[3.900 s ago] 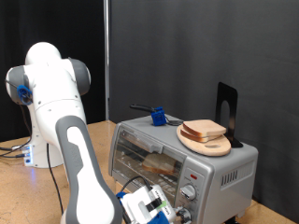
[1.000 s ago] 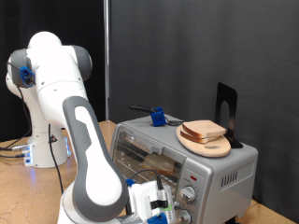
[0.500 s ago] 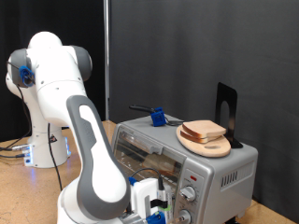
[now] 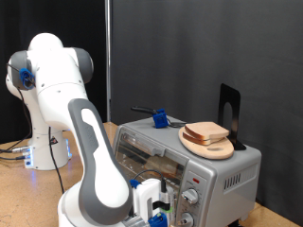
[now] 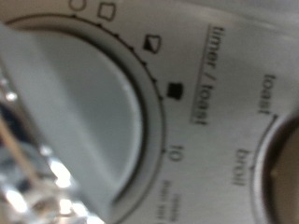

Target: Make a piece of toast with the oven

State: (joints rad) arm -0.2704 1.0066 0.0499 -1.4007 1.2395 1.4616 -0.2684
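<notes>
The silver oven [image 4: 232,165] stands at the exterior view's lower right with its glass door closed. Through the glass a slice of bread [image 4: 163,165] lies on the rack. Two more pale slices, stacked, rest on a round wooden plate [image 4: 210,147] on the oven's roof. My gripper [image 4: 163,201] hangs low against the oven's front panel, right beside the lowest knob. In the wrist view that grey timer knob [image 5: 79,121] fills the picture, with "timer / toast" printed beside it. My fingers do not show clearly.
A small blue object [image 4: 161,118] and a black upright stand [image 4: 228,109] sit on the oven's roof behind the plate. The robot's white base [image 4: 47,104] and cables occupy the wooden table [image 4: 11,156] at the exterior view's left. A black curtain closes the back.
The arm has folded over, its elbow swinging up and to the right. The gripper has crept closer to the oven's knob panel and has barely moved in the last half second.
</notes>
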